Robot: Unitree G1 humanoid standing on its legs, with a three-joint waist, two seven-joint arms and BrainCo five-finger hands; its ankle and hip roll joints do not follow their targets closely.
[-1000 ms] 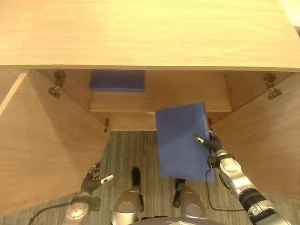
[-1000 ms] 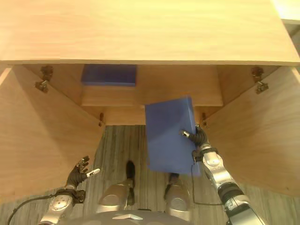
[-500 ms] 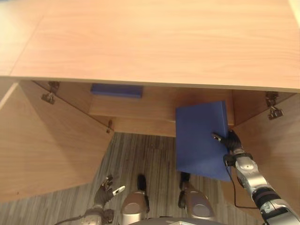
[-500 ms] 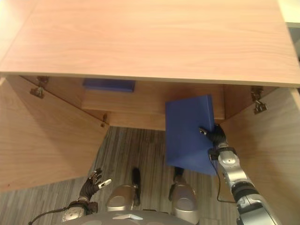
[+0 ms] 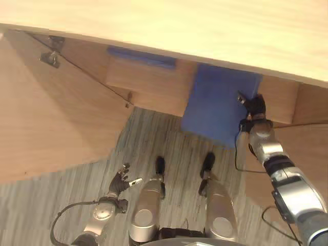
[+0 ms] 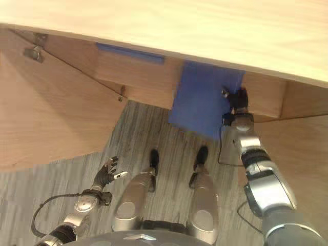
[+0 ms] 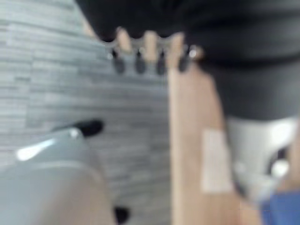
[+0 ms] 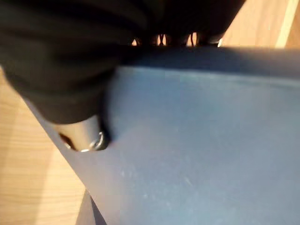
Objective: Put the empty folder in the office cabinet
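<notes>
Your right hand (image 5: 252,106) grips the blue folder (image 5: 215,105) along its right edge, thumb pressed on the face toward you and the fingers, as far as the wrist view lets you judge, wrapped behind. The folder lies just to the left of that hand, its long axis running from the hand's level up and forward into the open office cabinet (image 5: 154,31), with the top end already hidden under the cabinet's top panel and the lower end hanging over the floor (image 5: 77,174). The right arm reaches up and forward, wrist nearly straight. Another blue folder (image 5: 141,56) sits on the shelf, well left of the hand. Your left hand (image 5: 121,180) hangs low, fingers loosely open, holding nothing.
</notes>
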